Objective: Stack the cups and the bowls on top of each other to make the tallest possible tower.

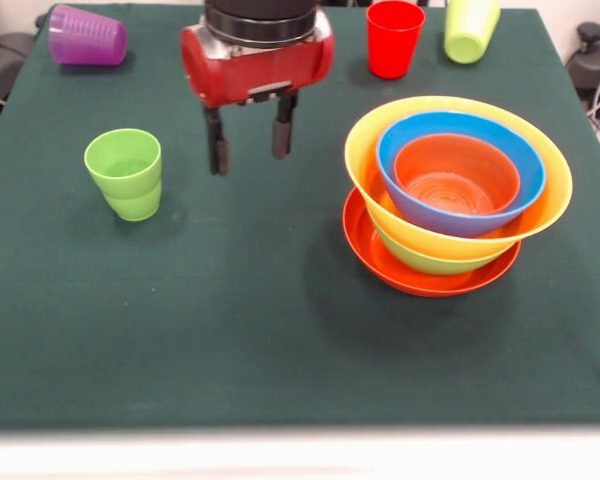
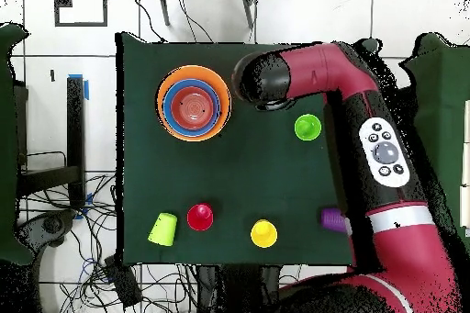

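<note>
The bowls are nested at the right of the front view: a wide red-orange bowl (image 1: 368,248) at the bottom, then a green one (image 1: 432,263), a large yellow one (image 1: 428,238), a blue one (image 1: 408,140) and a small orange one (image 1: 456,176). From overhead this pile (image 2: 193,103) is rings of colour. My gripper (image 1: 249,160) hangs open and empty between the pile and an upright light green cup (image 1: 125,173). A purple cup (image 1: 85,36) lies on its side. A red cup (image 1: 394,36) stands upright. A second light green cup (image 1: 470,28) is tipped over. The yellow cup (image 2: 263,232) shows only from overhead.
A dark green cloth (image 1: 280,330) covers the table, and its front edge (image 1: 300,425) runs across the bottom of the front view. The red arm (image 2: 367,135) reaches over the table's right side in the overhead view. Cables (image 2: 110,273) lie on the floor around the table.
</note>
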### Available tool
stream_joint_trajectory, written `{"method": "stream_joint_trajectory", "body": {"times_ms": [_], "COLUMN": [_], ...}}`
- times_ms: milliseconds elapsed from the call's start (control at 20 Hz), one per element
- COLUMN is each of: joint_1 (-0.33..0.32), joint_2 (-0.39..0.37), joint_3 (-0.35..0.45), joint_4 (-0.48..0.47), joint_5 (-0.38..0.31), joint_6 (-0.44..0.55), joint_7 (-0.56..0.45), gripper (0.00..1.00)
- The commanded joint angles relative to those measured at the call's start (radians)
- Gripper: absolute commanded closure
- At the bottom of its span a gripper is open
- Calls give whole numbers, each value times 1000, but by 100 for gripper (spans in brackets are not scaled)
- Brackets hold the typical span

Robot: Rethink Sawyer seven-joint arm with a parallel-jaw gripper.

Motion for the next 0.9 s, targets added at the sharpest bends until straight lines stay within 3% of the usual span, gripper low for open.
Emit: {"method": "stream_joint_trajectory", "body": {"times_ms": [50,200,650,900], "joint_1": [-56,-76,-138,-187], "joint_2": [26,25,34,100], "joint_3": [-24,-55,-43,-22], "joint_4": [-22,0,-20,31], "joint_5": [-42,-40,-67,-40], "joint_6": [80,73,95,48], "joint_7": [-328,-265,-351,-342], "gripper": [0,0,0,0]}}
